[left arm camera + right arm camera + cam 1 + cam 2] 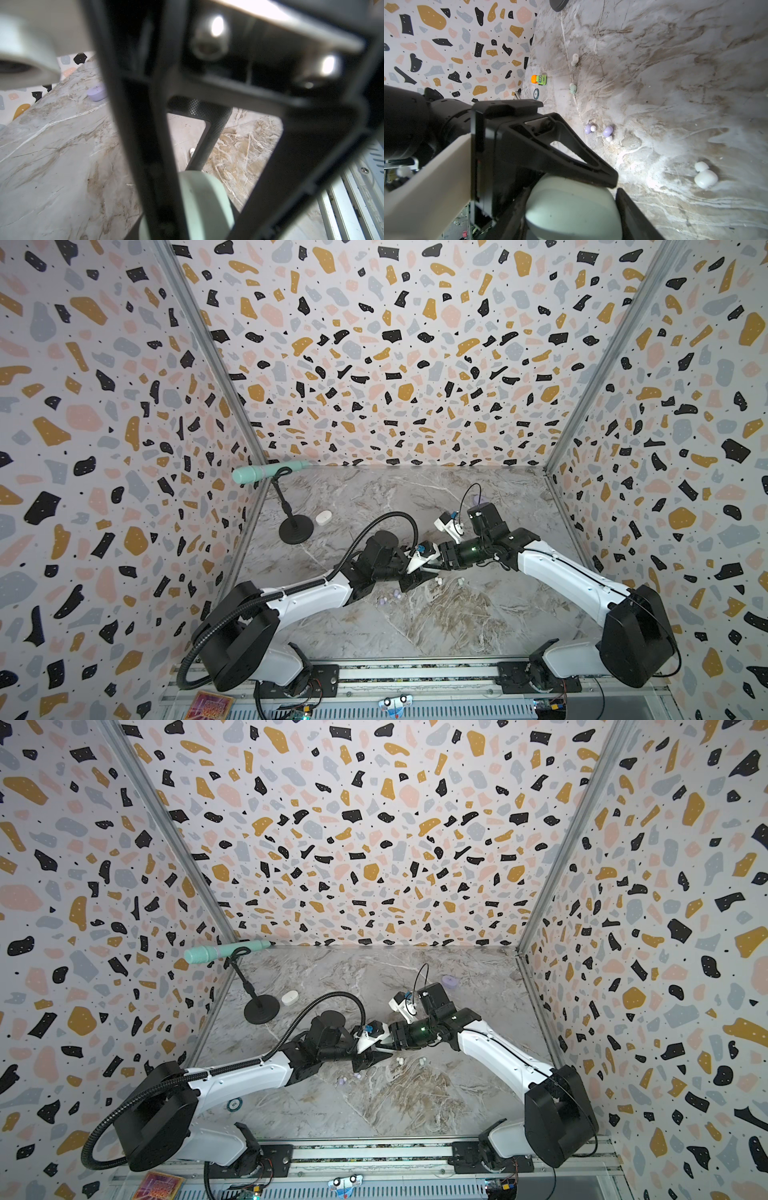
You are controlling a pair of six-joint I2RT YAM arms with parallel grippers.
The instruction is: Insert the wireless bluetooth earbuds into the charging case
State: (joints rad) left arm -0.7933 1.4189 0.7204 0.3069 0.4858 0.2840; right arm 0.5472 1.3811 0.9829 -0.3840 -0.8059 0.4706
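**1. Grip status.** My right gripper (436, 563) is grasping the mint charging case (571, 207) by its sides at the centre of both top views. My left gripper (380, 1056) is meeting it tip to tip. One of its fingers (602, 174) is lying against the top of the case shell. I cannot tell whether my left jaws are clamping the case or only touching it.

**2. Location of parts.** The wireless bluetooth earbuds are all lying loose on the marble tabletop (457, 626).
- The white buds (438, 580) are resting just below centre in the top views.
- The lavender buds (397, 594) are resting slightly lower and to the left of them.
- The right wrist view is also showing a mint bud (572, 89) and a cream bud (574, 59), both well apart from me.

**3. Progress.** In my judgement the task is only beginning.
- The mint shell is showing no open lid, and no bud is sitting in any case.
- The white case (323, 517), left of centre, and the lavender case (449, 981), upper right of centre, are lying apart from both my grippers.
- Lid opening, bud pickup and seating all remain.
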